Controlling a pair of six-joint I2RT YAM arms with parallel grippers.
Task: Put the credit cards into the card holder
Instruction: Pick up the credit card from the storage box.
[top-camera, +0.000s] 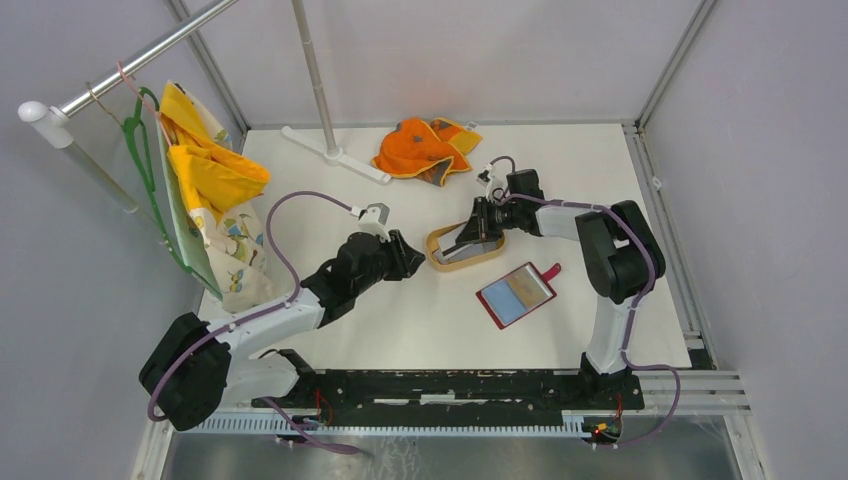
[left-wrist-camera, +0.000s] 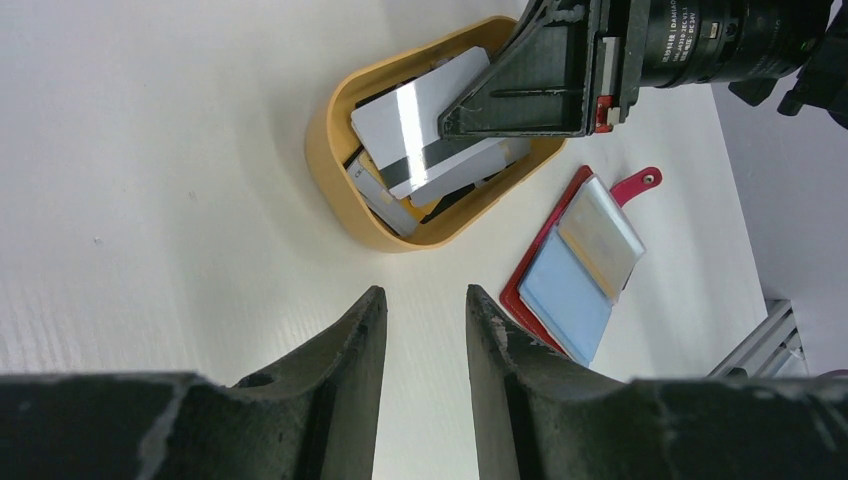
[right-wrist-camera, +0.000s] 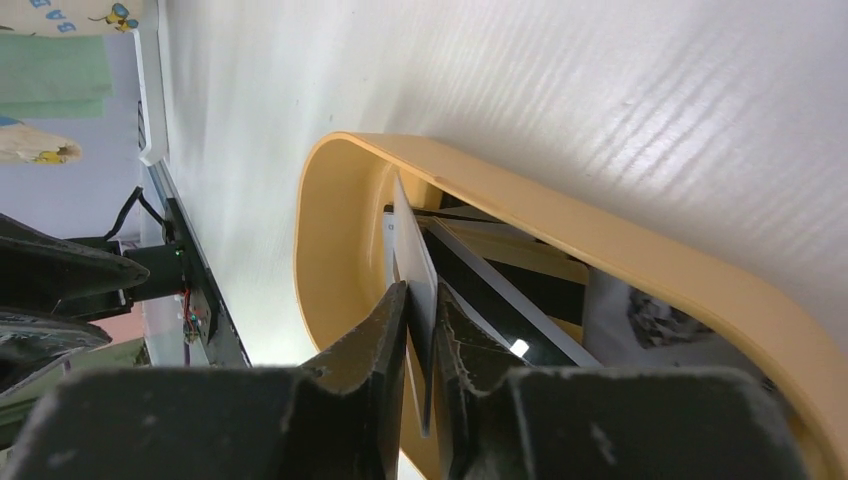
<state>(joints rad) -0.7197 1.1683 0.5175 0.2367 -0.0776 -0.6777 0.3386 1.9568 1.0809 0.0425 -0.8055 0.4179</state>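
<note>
Credit cards (left-wrist-camera: 430, 130) are stacked in the tan tray (left-wrist-camera: 330, 140), mid-table. You're on the pick step: right gripper (right-wrist-camera: 420, 335) is down in the tray, jaws pinching the edge of one white card (right-wrist-camera: 414, 255). Left gripper (left-wrist-camera: 425, 330) hovers at the tray's 9 o'clock, jaws slightly open, empty. Card holder (top-camera: 515, 295) lies open at the tray's 4 o'clock. My call for the next move: lift the card clear of the rim, then line it up with a pocket.

cards (left-wrist-camera: 422, 112) in tray (left-wrist-camera: 324, 145) beside card holder (left-wrist-camera: 565, 295)

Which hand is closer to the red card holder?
Right. The right hand is in the tray just behind the card holder, pinching a card; the left hand sits farther left.
</note>
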